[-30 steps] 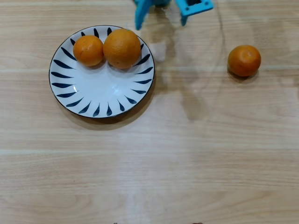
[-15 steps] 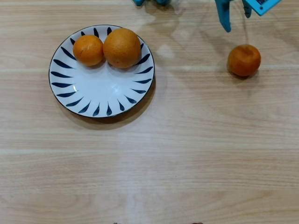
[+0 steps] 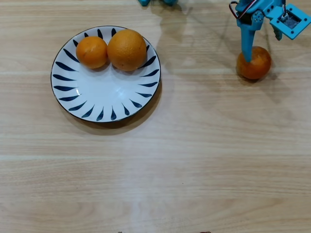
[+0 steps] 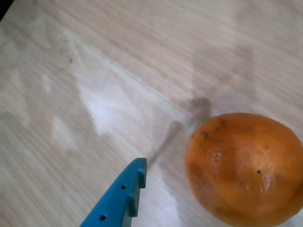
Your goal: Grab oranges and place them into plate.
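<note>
Closing in on the last small dimpled orange (image 3: 253, 63), alone on the wood table (image 3: 194, 160), right of the blue-petalled white plate (image 3: 73, 97) | your blue gripper (image 3: 262, 46) spread, empty | one finger (image 4: 120, 198) left of fruit in wrist view, not yet straddling.

You get bright, even overhead light with soft shadows on the table (image 3: 194, 145); your wrist view shows glare and blur.
</note>
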`<state>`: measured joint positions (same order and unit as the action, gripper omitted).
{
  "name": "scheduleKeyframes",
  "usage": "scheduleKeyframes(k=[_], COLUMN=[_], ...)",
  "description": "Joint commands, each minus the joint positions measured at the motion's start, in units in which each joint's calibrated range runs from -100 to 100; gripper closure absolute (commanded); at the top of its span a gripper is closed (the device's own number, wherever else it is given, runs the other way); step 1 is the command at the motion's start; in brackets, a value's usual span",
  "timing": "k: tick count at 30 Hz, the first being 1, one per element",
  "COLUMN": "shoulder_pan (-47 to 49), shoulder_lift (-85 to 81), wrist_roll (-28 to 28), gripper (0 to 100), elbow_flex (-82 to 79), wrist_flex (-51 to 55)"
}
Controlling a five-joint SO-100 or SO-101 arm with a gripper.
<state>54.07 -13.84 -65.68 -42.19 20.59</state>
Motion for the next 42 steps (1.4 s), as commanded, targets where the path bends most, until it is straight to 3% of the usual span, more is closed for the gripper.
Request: scheduleKeyframes(k=[1,7,18,27,35,42], shoulder_pan=[-0.7,-3.1,-2.5,-2.5,-3.4,-8.3], shoulder_lift=[1.9,6.7,15.9,16.0,9.7,0.2], wrist_roll=[-2.3,-2.1,-2.6,-2.6,-2.0,2.9], gripper=[62,62,63,68,67,67], elbow_flex=[0.3,0.3,0.6,0.5,0.2,-3.3], wrist_flex=[-1.3,-3.4,-16.8,-16.9,-16.1,-16.1])
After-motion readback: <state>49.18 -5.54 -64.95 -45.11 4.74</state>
